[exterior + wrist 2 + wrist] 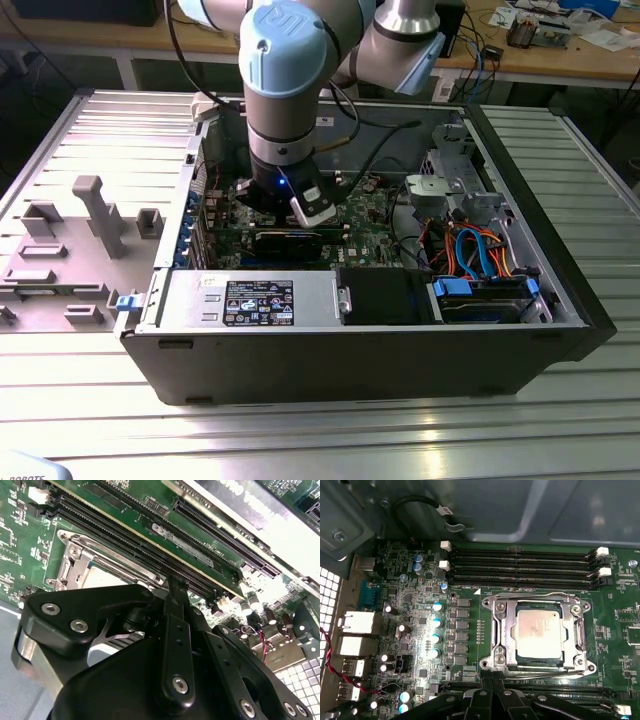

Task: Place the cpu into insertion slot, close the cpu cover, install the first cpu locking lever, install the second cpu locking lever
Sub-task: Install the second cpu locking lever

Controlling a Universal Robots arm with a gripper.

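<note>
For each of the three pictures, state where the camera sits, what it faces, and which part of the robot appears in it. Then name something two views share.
Exterior view: off the arm, above and outside the open computer case, looking down; the arm reaches inside.
First wrist view: on the arm, facing the cpu seated under its cpu cover; gripper at the frame's edge.
Second wrist view: on the arm, close behind the gripper, looking along the board.
Shared: both wrist views show the memory slots.

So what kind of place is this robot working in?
Likely a robotics lab or workshop: an open black desktop computer case sits on a ribbed aluminium table, with cluttered wooden workbenches behind.
</note>
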